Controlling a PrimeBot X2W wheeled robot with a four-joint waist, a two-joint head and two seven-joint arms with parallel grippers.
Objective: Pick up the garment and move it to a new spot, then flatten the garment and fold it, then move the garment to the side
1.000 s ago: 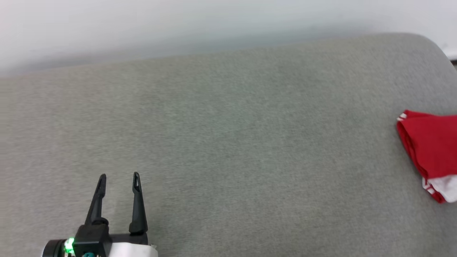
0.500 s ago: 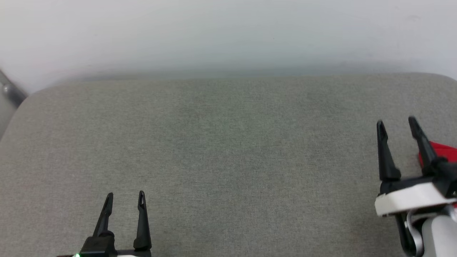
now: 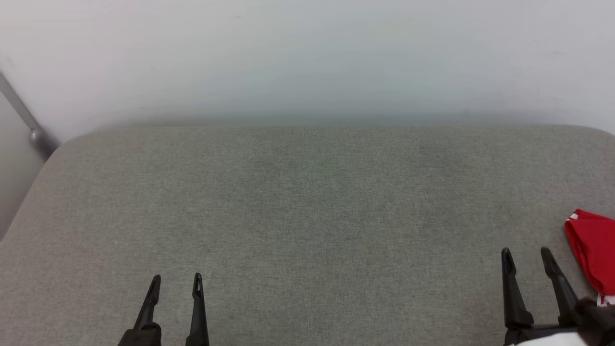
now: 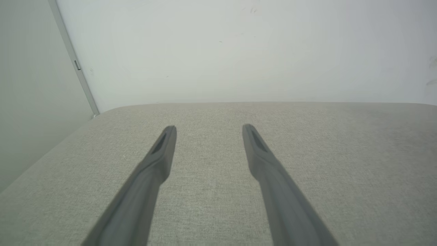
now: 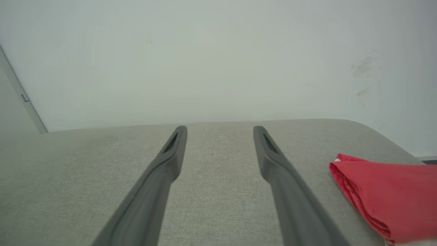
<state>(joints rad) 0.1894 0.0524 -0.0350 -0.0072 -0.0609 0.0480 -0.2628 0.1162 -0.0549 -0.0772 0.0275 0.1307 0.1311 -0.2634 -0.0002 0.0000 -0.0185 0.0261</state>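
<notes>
At the far left, a thin grey bar point(image 3: 26, 126) runs slanted down the pale wall point(image 3: 307, 57). Below the wall is a big soft grey top point(image 3: 307, 202) with round corners.

The left gripper point(image 3: 177, 277) sits at the bottom left of the head view, pointing up toward the wall. Its two dark fingers point(image 4: 155, 167) are spread apart. Nothing is between them. In the left wrist view you can see bare grey cloth in the gap and all around the tips.

The middle of the grey top is bare.

The right gripper point(image 3: 525, 252) sits at the bottom right, also pointing toward the wall. Its fingers point(image 5: 283, 184) are spread apart too, and they hold nothing. Grey cloth shows in the gap between them.

The garment point(image 3: 593, 250) lies at the far right of the grey top, near its right edge. It is a red folded bundle with a little white at its near end, and the side of the picture cuts part of it off. It is just to the right of the right gripper, beside the outer finger and not between the two fingers. In the right wrist view a strip of grey shows between that finger and the red cloth, so they do not touch. The garment is far from the left gripper, across the whole grey top.
</notes>
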